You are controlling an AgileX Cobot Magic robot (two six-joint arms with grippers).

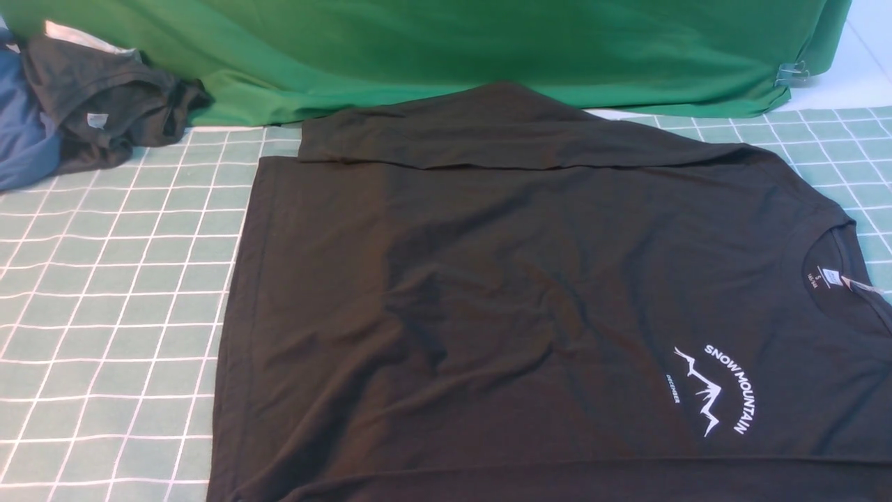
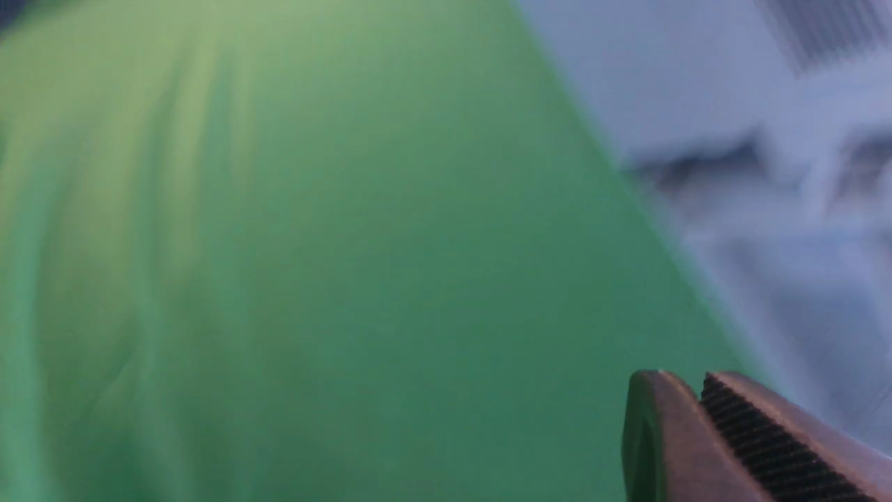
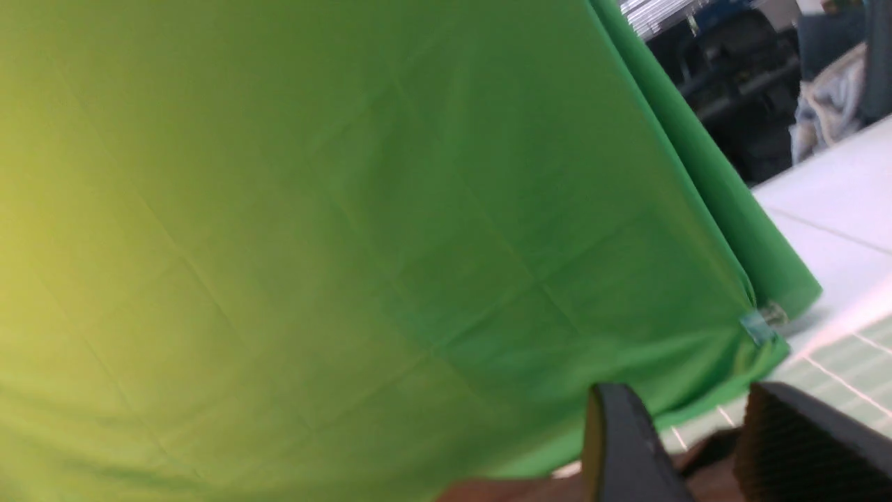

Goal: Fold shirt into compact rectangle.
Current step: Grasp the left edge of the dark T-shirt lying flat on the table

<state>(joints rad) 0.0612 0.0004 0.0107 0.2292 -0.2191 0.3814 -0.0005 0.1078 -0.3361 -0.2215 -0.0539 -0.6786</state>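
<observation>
Your left claw [image 2: 686,385] is pressed together; your right claw [image 3: 686,403] is spread, empty, shirt [image 1: 488,279] flat on the bench [image 1: 104,314] below it.

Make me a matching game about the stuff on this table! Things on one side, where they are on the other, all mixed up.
Things: 1 shirt; 2 blue garment; 3 green cloth; 4 clip.
Places: A bunched at the far left; B hanging along the back; C spread flat in the middle; D on the green cloth's right edge.
Pairs: 1-C, 2-A, 3-B, 4-D.
</observation>
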